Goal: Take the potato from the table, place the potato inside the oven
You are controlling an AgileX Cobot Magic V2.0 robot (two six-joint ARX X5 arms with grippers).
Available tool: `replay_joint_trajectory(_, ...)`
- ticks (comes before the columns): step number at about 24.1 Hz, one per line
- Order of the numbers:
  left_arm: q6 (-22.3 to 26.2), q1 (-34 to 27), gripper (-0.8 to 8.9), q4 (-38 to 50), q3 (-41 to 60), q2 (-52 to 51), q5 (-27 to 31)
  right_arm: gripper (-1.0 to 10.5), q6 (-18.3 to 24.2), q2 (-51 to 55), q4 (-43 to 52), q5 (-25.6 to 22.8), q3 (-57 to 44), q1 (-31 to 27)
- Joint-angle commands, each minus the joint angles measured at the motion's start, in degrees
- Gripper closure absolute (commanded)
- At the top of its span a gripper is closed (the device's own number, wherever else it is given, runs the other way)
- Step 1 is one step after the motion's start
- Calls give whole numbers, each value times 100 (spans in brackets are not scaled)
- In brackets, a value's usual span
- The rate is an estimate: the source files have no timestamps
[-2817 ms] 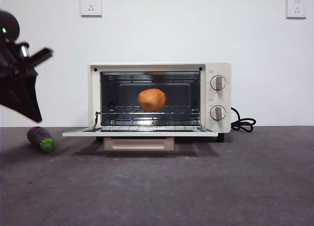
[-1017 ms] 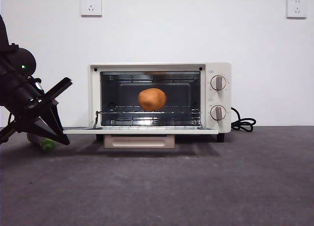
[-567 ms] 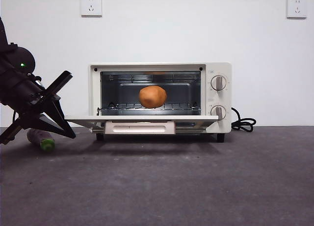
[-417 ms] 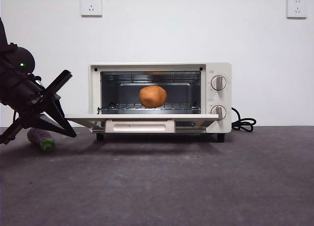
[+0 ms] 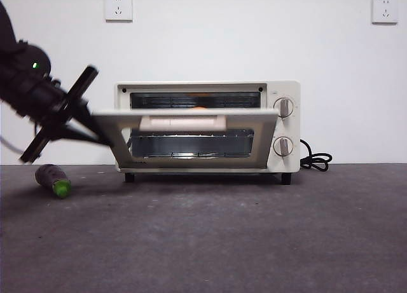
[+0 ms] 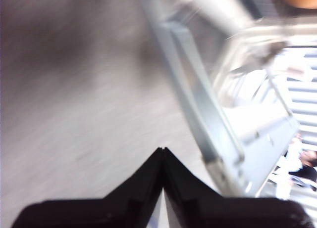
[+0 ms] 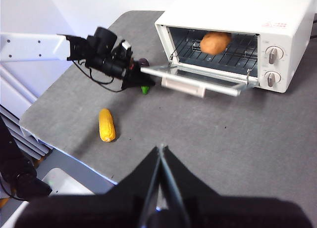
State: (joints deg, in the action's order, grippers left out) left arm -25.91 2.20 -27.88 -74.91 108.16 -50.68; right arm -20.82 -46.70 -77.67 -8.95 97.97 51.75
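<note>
potato (image 7: 215,42) on rack inside oven (image 5: 206,128), door (image 5: 187,135) half raised, left gripper (image 5: 102,139) clenched empty under door's edge, right gripper (image 7: 161,151) closed, high above table (image 7: 237,134), eggplant (image 5: 53,180) beside oven

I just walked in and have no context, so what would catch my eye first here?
The oven, mid-table by the wall, with its door half raised. The left gripper is against the door's corner, lifting it. The potato sits inside on the rack.
</note>
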Motion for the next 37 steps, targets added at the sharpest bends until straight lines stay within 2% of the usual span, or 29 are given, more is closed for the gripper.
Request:
replay_joint_trajectory(1, -120, 92, 819, 26, -315, 26, -120, 946, -7, 9, -136, 17, -33, 9)
replay_joint_trajectory(11, -304, 188, 819, 31, -1296, 26, -42, 946, 2, 9, -136, 15, -33, 9)
replay_joint_trajectory(21, -474, 188, 819, 385, -1626, 28, 752, 946, 35, 9, -136, -11, -35, 9)
replay_joint_trajectory(28, -564, 201, 819, 992, -1626, 26, 863, 946, 116, 9, -136, -280, -35, 9)
replay_joint_trajectory(34, -520, 203, 819, 684, -1626, -70, 828, 945, 151, 7, -136, -693, -35, 9)
replay_joint_trajectory(37, -245, 214, 819, 389, -1626, -282, 828, 945, 146, 7, -136, -741, -33, 9)
